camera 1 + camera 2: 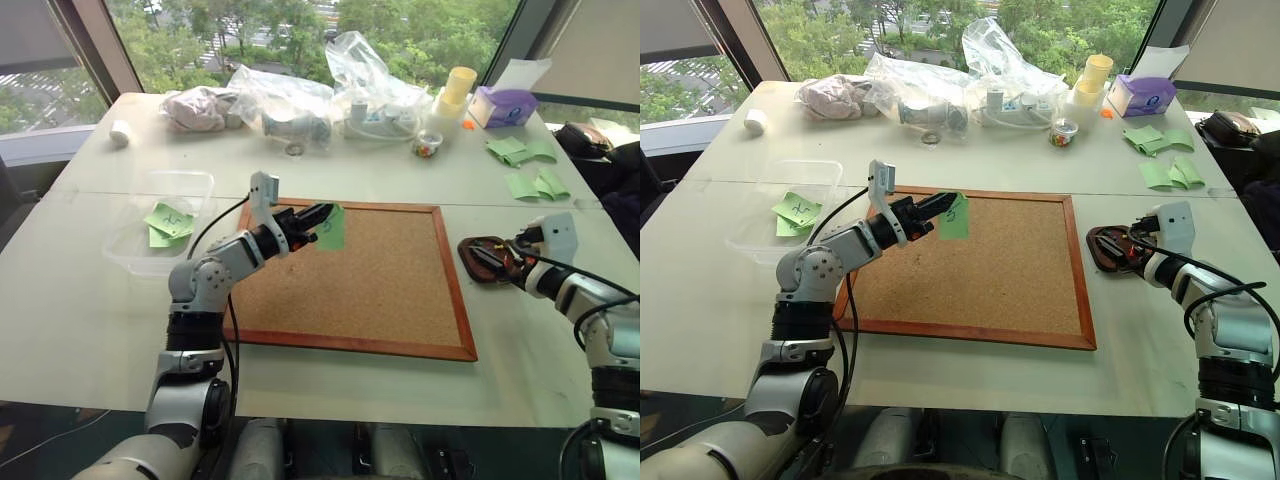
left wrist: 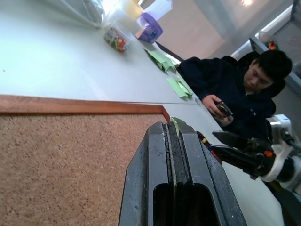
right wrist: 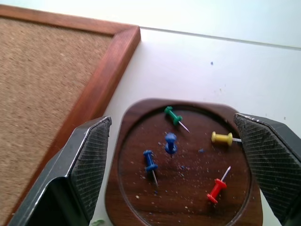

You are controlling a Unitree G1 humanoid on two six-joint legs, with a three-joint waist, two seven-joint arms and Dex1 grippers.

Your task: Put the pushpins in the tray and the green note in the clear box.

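Green paper shows first: the small light-green square note [image 1: 330, 228] is pinched between the closed black fingers of the left hand [image 1: 318, 217], held up over the far left part of a large wood-framed corkboard [image 1: 380, 290] on the white counter [image 1: 90, 300]. A dark handwritten mark on the note cannot be read. The transparent shallow plastic box [image 1: 195, 182] sits on the counter to the left of the corkboard, with two more green notes [image 1: 168, 222] inside it, their scribbles also unreadable. To the right of the corkboard, the small dark reddish-brown tray [image 3: 117, 188] holds five pushpins [image 3: 170, 142]: two blue, one green, one yellow, one red. The right hand [image 3: 181, 160] hangs over the tray with its fingers spread wide on either side, holding nothing. A person in dark clothing [image 2: 235, 89] sits across the counter looking at a phone.
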